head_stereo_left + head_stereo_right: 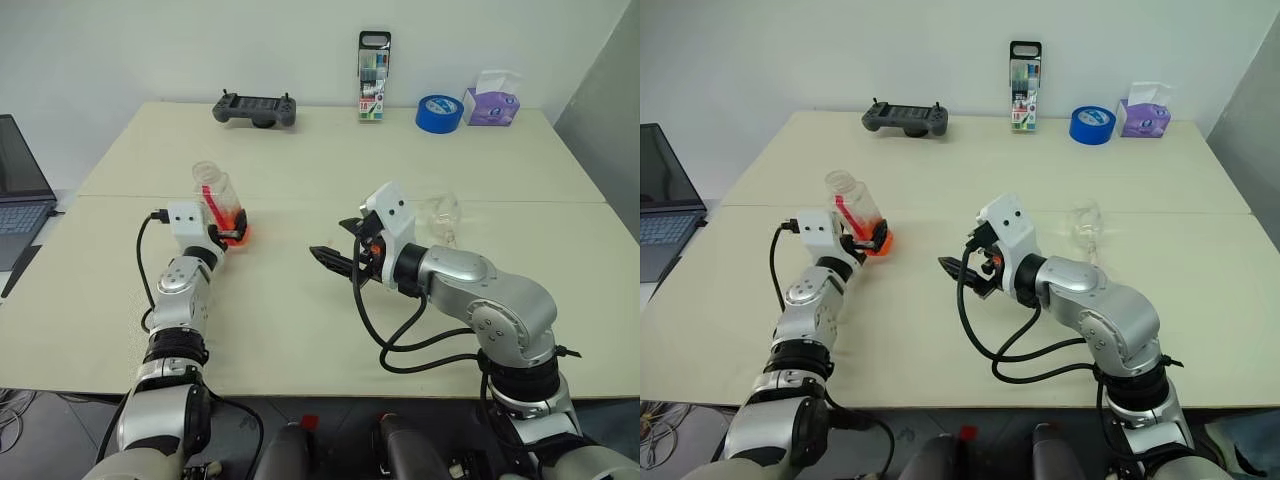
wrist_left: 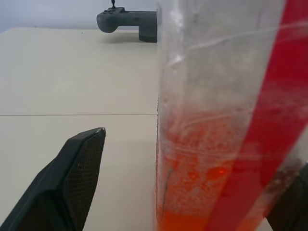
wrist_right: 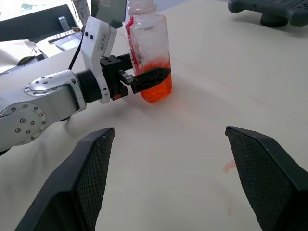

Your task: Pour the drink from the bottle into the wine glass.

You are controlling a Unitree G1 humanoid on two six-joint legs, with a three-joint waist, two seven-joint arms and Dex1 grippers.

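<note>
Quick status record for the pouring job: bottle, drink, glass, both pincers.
bottle: upright on the table, no cap on its neck
drink: orange, fills the bottom part of the bottle
wine glass: on the table beyond the right arm; no orange liquid visible in it
left pincer: open, fingers either side of the bottle, gap visible in the left wrist view
right pincer: open, empty, facing the bottle

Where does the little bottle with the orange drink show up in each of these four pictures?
Left eye: bottle left of centre, standing on the table.
Right eye: same spot, left of centre.
Left wrist: huge, close up, fills the right half.
Right wrist: near the top, middle.
Shared landmark: the dark game controller on the table behind it.
</note>
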